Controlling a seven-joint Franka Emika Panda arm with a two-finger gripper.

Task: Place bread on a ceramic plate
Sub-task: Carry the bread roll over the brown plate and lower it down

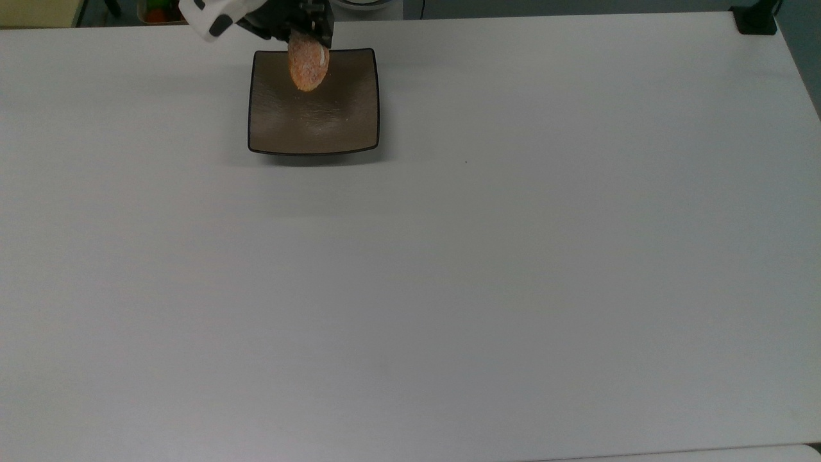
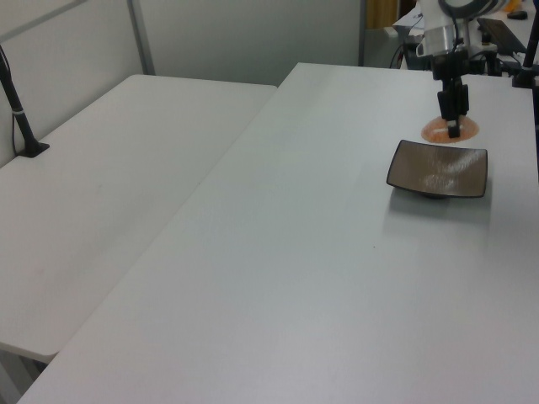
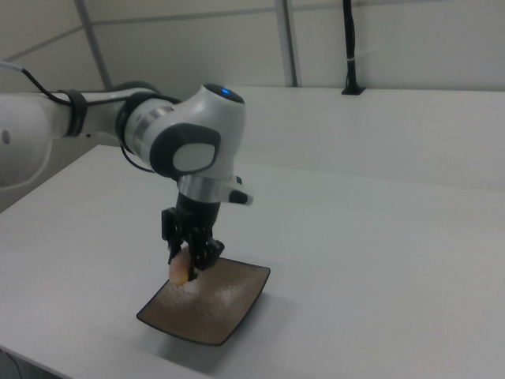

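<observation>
Bread (image 1: 308, 62) in gripper (image 1: 310, 33) — above ceramic plate (image 1: 333, 122) — no legible writing.

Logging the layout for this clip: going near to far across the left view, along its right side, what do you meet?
Bare white table → ceramic plate → bread held in the claw → the arm's white wrist.

White table (image 1: 513, 256) bears square ceramic plate (image 1: 333, 128) near edge
</observation>
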